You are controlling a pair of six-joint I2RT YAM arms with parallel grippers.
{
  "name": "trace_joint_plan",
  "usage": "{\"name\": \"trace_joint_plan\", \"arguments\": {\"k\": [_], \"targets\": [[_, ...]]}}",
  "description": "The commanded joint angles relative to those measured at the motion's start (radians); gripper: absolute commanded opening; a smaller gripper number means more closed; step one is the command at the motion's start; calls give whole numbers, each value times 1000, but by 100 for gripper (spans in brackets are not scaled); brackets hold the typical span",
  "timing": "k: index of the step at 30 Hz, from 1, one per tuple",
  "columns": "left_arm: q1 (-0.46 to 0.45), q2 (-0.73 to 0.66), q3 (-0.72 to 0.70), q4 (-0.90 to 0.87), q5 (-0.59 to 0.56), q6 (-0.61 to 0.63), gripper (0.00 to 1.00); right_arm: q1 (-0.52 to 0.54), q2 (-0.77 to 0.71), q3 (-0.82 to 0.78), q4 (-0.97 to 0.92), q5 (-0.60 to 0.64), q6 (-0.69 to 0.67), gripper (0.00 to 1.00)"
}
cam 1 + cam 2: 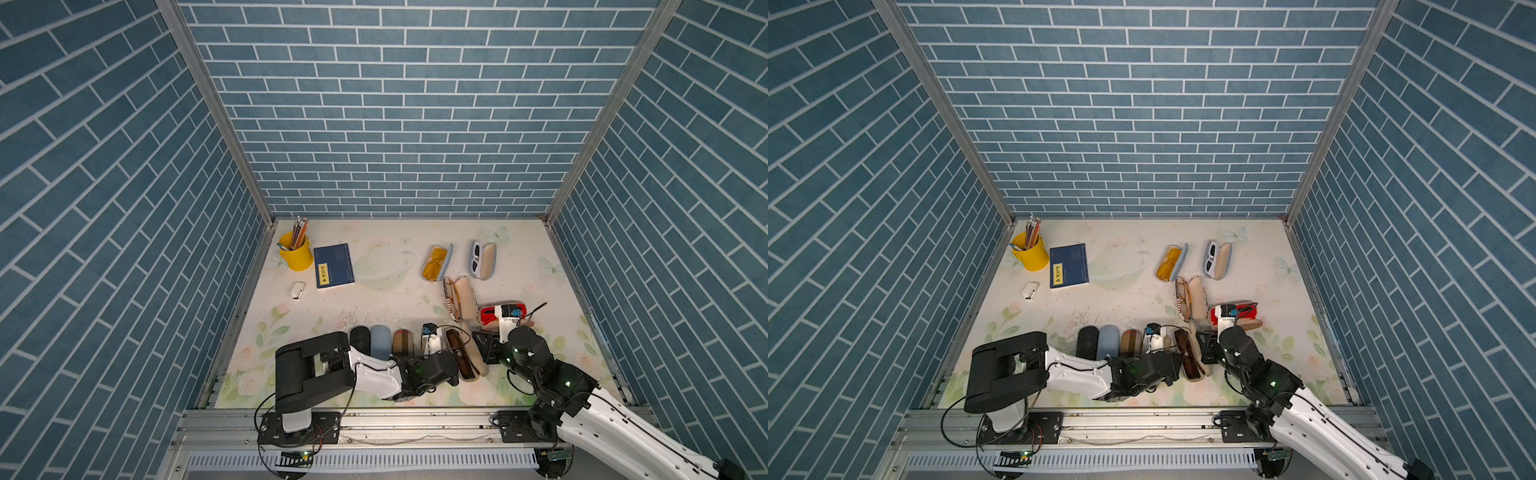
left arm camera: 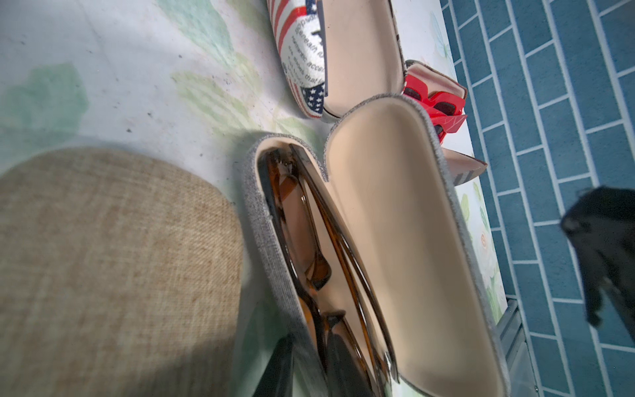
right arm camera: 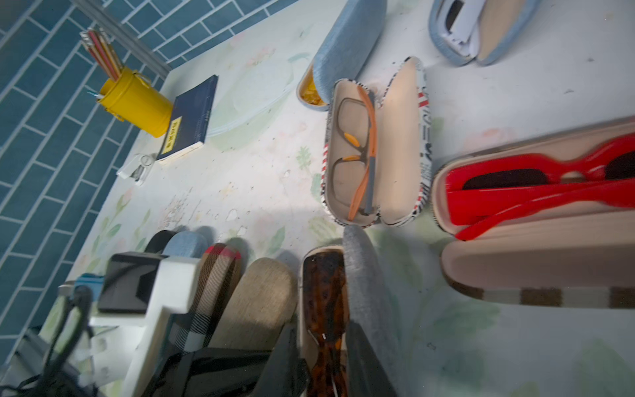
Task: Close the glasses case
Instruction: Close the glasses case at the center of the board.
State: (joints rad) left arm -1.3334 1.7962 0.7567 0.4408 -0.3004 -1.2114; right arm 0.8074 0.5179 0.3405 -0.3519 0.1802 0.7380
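So the gray case (image 1: 471,353) sits lower centre in both top views, at the right end of a row of closed cases (image 1: 380,340). Its lid is up and brown glasses (image 2: 309,240) lie inside. The left gripper (image 1: 444,365) is at its lower left end, and the right gripper (image 1: 487,348) is just beside the lid on the right. The right one is part open. Can't tell if the left one is clamped or loose, since the fingers are mostly hidden in the top views.
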Motion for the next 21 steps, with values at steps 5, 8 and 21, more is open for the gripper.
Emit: {"name": "trace_joint_plan", "arguments": {"k": [5,8,21], "targets": [[8,21,-11,1,-6,16,22,-11,52,-7,-47,81,31,23],[9,22,-13,5,-3,16,22,-13,34,-49,2,41,22,20],[10,38,-1,1,1,16,21,-14,2,-135,132,-88,17,14]]}}
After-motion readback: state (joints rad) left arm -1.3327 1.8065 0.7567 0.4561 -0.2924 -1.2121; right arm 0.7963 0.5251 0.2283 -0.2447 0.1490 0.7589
